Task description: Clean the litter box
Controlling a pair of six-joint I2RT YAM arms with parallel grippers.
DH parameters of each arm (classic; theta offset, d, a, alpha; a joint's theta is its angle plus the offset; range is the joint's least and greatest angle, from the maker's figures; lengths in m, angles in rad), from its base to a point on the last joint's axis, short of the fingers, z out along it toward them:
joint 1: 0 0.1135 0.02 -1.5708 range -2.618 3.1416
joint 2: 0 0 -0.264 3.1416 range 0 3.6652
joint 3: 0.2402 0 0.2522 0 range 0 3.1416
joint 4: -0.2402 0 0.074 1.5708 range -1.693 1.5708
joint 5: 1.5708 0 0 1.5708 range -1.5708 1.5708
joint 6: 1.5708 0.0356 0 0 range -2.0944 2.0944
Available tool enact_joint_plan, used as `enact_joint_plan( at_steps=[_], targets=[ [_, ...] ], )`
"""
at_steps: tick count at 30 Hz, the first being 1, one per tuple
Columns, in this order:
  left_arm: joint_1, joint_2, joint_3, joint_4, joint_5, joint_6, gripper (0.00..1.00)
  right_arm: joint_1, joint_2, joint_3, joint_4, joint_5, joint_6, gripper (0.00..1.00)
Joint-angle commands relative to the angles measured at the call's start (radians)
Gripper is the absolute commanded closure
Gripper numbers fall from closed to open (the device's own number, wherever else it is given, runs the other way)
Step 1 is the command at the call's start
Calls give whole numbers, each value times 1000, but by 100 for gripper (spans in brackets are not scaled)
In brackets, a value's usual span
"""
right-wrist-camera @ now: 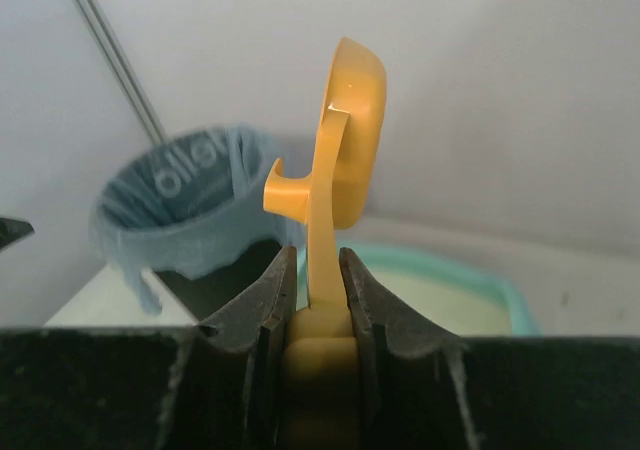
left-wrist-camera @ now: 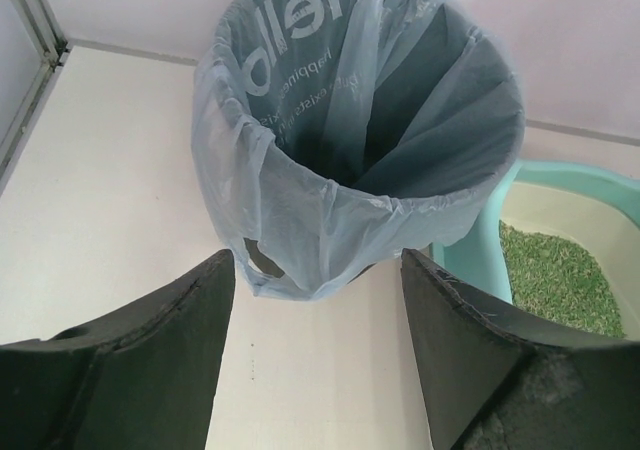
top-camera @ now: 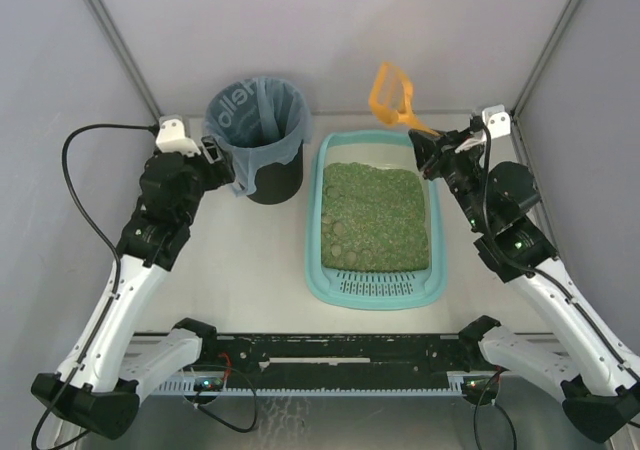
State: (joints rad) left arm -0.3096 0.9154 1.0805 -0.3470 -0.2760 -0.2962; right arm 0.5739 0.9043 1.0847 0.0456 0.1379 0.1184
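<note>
The litter box (top-camera: pixel 318 232), a light-teal tray with a slotted grille at its near end, lies right of centre and holds green litter (top-camera: pixel 375 215). My right gripper (top-camera: pixel 428 142) hovers over the tray's far right corner, shut on the handle of an orange slotted scoop (top-camera: pixel 392 95). The scoop's head is raised beyond the tray's far edge. In the right wrist view the scoop (right-wrist-camera: pixel 350 140) stands up between my right gripper (right-wrist-camera: pixel 320 260). My left gripper (top-camera: pixel 230 170) is open and empty beside the bin; in the left wrist view my left gripper (left-wrist-camera: pixel 317 265) frames the bag's hanging edge.
A round black bin (top-camera: pixel 258 135) lined with a blue bag stands left of the tray, close to its far left corner. The bin (left-wrist-camera: pixel 370 120) looks empty from above. Grey walls enclose the table on three sides. The arm bases sit along the near edge.
</note>
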Motion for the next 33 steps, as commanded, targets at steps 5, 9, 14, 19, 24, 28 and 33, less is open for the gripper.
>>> enact_joint_plan(
  at_steps=[5,9,14,19,24,28,33],
  targets=[
    [-100,27,11,9,-9,29,28,-127,-19,-33,-437,-129,270,100],
    [-157,53,19,1,0,38,28,-171,0,-32,-563,-218,299,100],
    [-168,72,25,-7,14,37,28,-264,67,-14,-701,-434,315,100],
    [-168,66,25,-7,13,37,28,-284,172,17,-784,-464,284,100],
    [-168,70,27,-8,21,38,28,-281,272,28,-756,-418,297,100],
    [-169,77,28,-10,30,36,28,-279,395,47,-730,-436,289,100],
    [-168,82,30,-10,33,34,28,-267,567,55,-630,-589,318,100]
  ],
)
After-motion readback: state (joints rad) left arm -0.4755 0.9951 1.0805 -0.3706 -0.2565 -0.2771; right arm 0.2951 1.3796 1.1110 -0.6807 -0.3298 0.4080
